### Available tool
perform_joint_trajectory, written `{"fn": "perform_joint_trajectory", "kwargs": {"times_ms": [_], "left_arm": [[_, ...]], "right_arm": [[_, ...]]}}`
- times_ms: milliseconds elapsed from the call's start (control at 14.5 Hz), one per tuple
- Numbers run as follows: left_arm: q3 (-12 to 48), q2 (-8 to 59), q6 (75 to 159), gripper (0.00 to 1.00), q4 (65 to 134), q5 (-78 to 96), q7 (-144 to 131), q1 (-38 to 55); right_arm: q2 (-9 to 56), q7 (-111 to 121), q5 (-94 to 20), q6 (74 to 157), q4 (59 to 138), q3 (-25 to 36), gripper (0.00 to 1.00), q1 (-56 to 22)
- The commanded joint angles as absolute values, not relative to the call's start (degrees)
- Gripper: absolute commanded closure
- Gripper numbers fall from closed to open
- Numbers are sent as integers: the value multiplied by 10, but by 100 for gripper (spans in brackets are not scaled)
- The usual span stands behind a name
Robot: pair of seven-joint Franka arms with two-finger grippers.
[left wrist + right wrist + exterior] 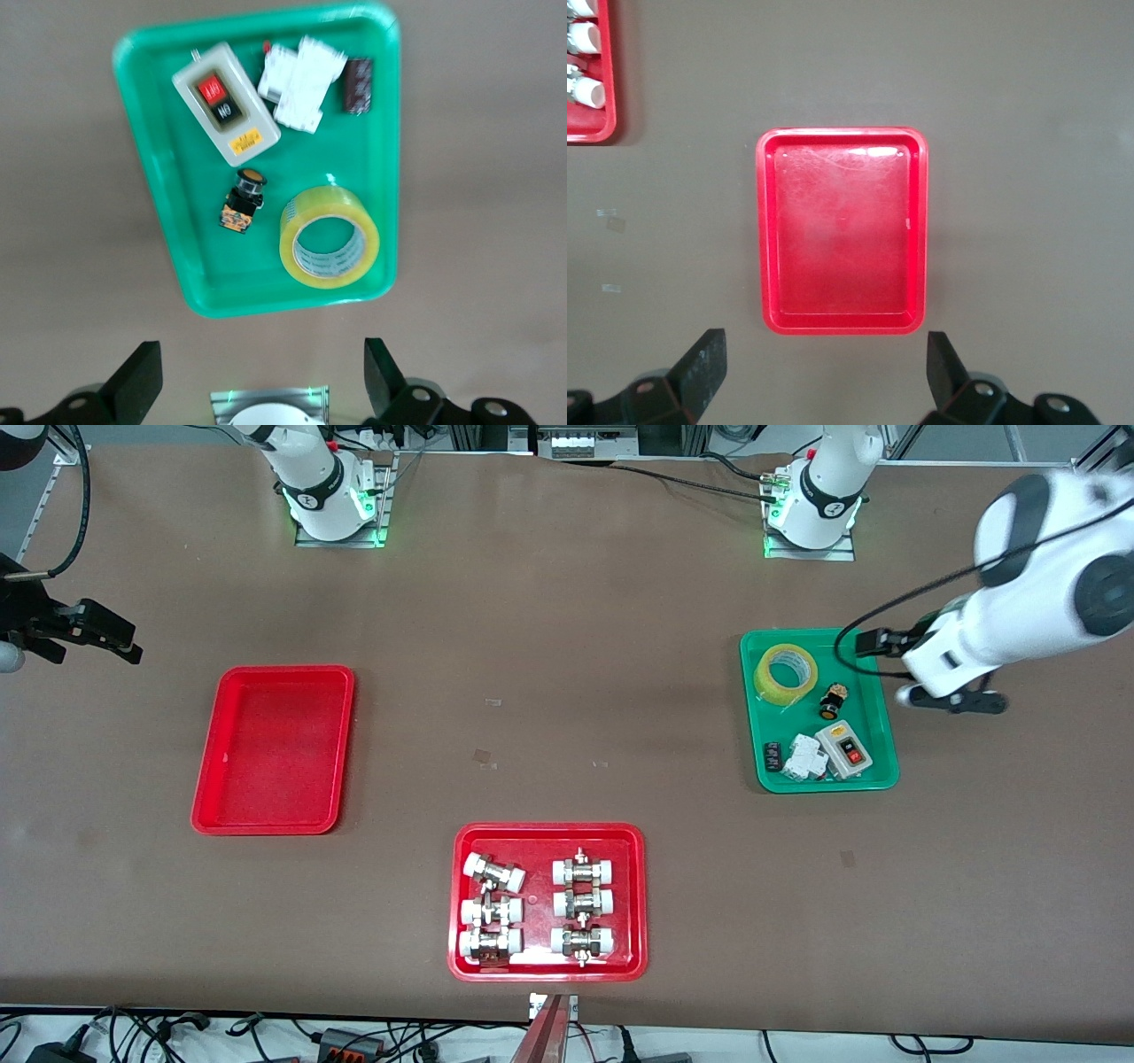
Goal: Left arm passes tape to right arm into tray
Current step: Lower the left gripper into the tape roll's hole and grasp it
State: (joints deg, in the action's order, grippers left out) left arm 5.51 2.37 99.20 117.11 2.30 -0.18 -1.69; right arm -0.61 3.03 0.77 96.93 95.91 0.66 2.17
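The yellow tape (762, 677) lies flat in the green tray (749, 717), in the corner nearest the robots' bases; it also shows in the left wrist view (328, 202). My left gripper (952, 701) is open and empty, over the table beside the green tray toward the left arm's end; its jaws (263, 381) stand wide apart. The empty red tray (275, 748) with a small white speck lies toward the right arm's end and sits in the middle of the right wrist view (842, 243). My right gripper (135, 646) is open and empty, over the table beside that tray (827, 367).
The green tray also holds a black-and-yellow push button (831, 702), a grey switch box (844, 749), white parts (804, 759) and a small black part (772, 757). A second red tray (547, 965) with white-capped metal fittings lies near the front edge.
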Motion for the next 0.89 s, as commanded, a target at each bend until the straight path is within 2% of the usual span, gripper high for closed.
{"fn": "perform_joint_trajectory", "kwargs": {"times_ms": [0, 138, 482, 826], "left_arm": [[57, 10, 1078, 0, 1286, 43, -27, -17], [57, 34, 1131, 0, 1324, 56, -32, -16], [57, 90, 1221, 0, 1369, 88, -31, -15], [57, 123, 1265, 0, 1377, 88, -27, -15]], "right_arm": [[-14, 39, 18, 962, 964, 1, 0, 24], [-14, 40, 19, 957, 964, 1, 0, 23], [-11, 38, 14, 945, 959, 1, 0, 24], [-10, 37, 12, 943, 956, 1, 0, 25]]}}
